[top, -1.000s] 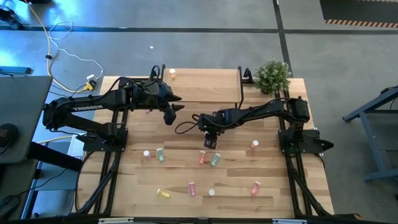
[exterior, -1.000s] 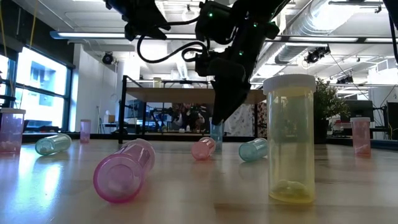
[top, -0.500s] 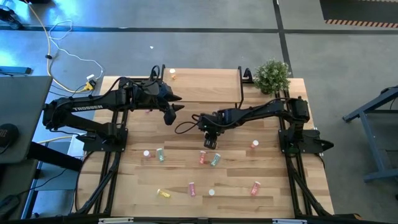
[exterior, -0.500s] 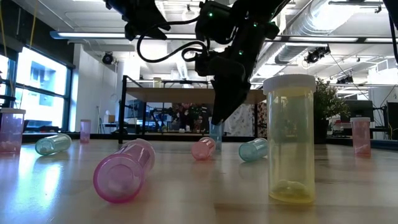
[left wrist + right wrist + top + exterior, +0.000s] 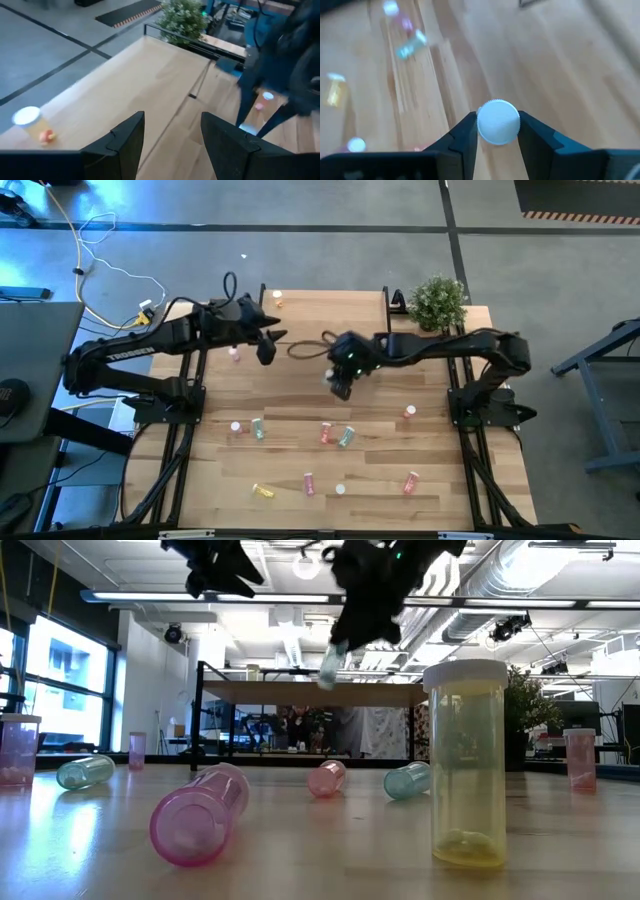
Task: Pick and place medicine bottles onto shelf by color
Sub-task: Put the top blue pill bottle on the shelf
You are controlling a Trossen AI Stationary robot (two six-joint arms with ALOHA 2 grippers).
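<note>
Presently the right pincer [image 5: 340, 385] is raised above the table [image 5: 430, 500], roughly mid-table and just in front of the shelf [image 5: 330, 315]. It grips a pale green bottle [image 5: 329, 664] below its white cap [image 5: 498, 122]; the wrist view shows both fingers [image 5: 465, 135] pressed against the cap's sides. In the low view the bottle hangs tilted, clear of the table, about level with the shelf board.

Left pincer [image 5: 266, 352] sits over the shelf's left end, fingers [image 5: 125, 137] apart, nothing between them.

On the shelf: one yellow bottle [image 5: 277, 300] near the far left corner, upright. A pink bottle [image 5: 234, 353] sits just off the shelf's left edge, under the left arm.

Remaining bottles are scattered across the near half of the table. A pink one [image 5: 236, 426] stands and a green one [image 5: 258, 429] lies toward the left edge; a pink [image 5: 325, 433] and green [image 5: 346, 437] pair lie mid-table; a red-orange one [image 5: 409, 412] stands toward the right edge. Nearer the front edge: yellow [image 5: 263, 491], pink [image 5: 309, 483], one seen only as a white cap [image 5: 340, 489], and red-orange [image 5: 411, 482].

A potted plant [image 5: 438, 302] stands at the far right corner.
</note>
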